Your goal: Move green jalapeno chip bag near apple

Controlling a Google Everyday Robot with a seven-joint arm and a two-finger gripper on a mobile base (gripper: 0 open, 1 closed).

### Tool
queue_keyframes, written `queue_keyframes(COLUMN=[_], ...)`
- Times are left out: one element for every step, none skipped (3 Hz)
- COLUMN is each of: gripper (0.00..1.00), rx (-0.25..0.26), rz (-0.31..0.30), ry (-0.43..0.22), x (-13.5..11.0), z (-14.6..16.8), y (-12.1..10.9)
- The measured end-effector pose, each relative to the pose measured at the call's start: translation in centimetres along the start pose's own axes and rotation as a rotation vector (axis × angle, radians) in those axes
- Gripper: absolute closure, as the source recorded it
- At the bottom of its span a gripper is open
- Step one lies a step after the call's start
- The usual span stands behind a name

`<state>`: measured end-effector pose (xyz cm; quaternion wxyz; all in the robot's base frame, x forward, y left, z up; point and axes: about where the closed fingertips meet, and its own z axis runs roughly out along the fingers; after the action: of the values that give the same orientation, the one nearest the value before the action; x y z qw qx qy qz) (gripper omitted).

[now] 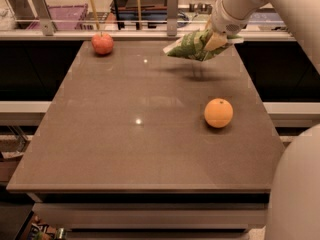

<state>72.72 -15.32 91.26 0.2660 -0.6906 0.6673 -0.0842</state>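
A: Entry one, the gripper?
B: Gripper [216, 41], upper right of frame, jaws closed on the right end of the green jalapeno chip bag [190, 46]. The bag hangs clear of the table [125, 154], with its shadow beneath it.
A: Fruit?
B: Apple [102, 43], upper left, at the table's far edge, well apart from the bag. Orange [218, 113], right of centre, resting on the table.
A: Containers?
B: One purple crate [65, 16], top left, behind the rail [150, 34]; contents cannot be made out.

smooth off-white arm [282, 6], dark-seamed wrist [227, 19], tan claw [214, 42] above the table's [125, 154] far right
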Motion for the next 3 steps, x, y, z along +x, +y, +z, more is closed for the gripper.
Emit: queue_keyframes(gripper=[1.00,1.00,1.00], rx=[0.049,0.097,0.109], rz=[-0.037,-0.057,-0.046], ry=[-0.030,-0.059,-0.082], x=[-2.5,-5.1,-7.6], z=[0.3,1.3,2.6], y=[-1.5,-2.9,-3.4])
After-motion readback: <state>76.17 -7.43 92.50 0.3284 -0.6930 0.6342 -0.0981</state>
